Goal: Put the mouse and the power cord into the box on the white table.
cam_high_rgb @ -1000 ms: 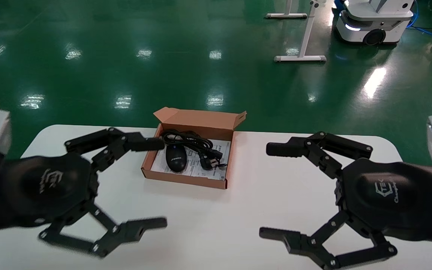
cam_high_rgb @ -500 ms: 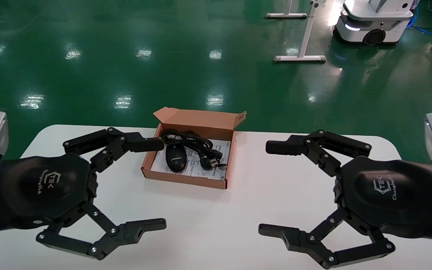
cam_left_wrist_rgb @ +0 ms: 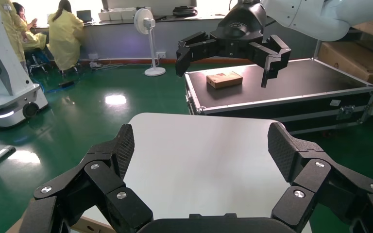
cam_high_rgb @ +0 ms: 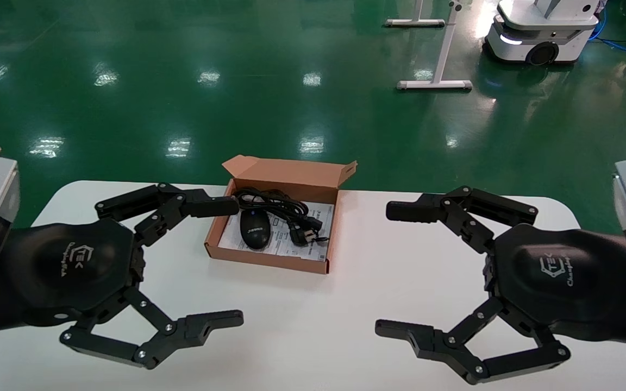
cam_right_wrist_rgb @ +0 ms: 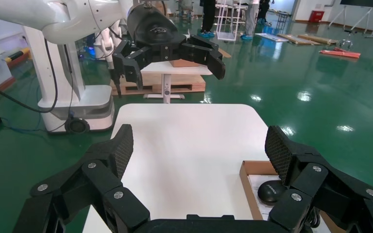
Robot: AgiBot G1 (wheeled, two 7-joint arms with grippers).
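The brown cardboard box sits at the far middle of the white table, its flap lid standing up behind. Inside lie the black mouse on the left and the bundled power cord with its plug to the right. The box edge and the mouse also show in the right wrist view. My left gripper hovers open to the left of the box and holds nothing. My right gripper hovers open to the right of the box and holds nothing.
Green floor lies beyond the table's far edge, with a white stand and a white mobile robot base well behind. The left wrist view shows a black flight case past the table's end.
The left gripper has shifted slightly and settled; the right gripper has barely moved. Both stay open. Box, mouse and cord are unchanged.
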